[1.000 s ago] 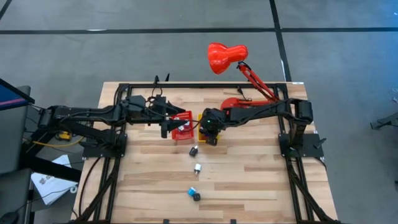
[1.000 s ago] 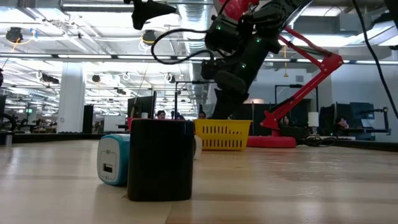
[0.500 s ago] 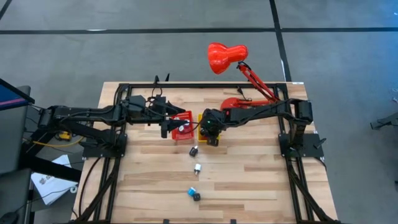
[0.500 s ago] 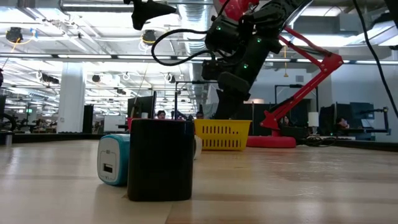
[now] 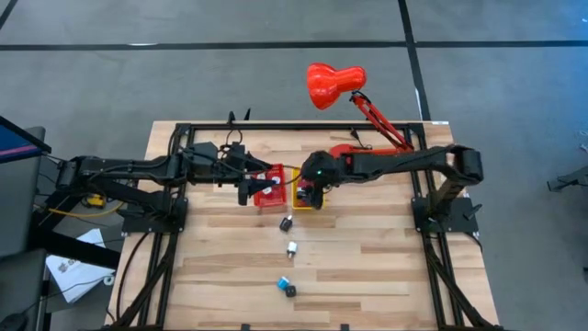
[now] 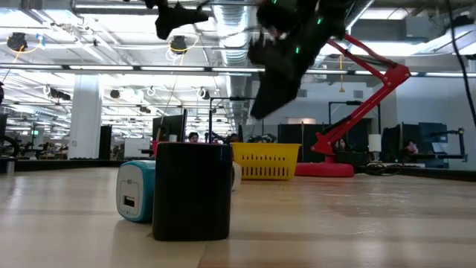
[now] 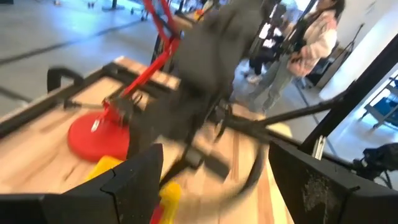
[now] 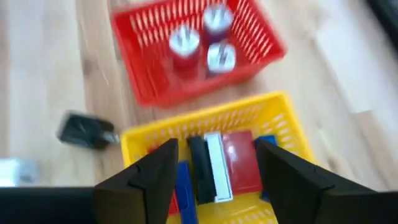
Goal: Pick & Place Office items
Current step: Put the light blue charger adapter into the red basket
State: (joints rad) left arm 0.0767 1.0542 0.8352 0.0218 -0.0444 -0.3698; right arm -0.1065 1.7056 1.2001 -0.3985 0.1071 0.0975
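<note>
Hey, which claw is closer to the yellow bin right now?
Right. The right claw hangs directly over the yellow bin; the left claw is high over the red bin.

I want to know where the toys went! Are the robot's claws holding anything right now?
No, nothing. The right gripper is open and empty above the yellow basket. The left gripper is open and empty too.

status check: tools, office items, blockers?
Right tool open, empty, above yellow bin. Left tool open above red bin. Four items loose on table. No blockers.
</note>
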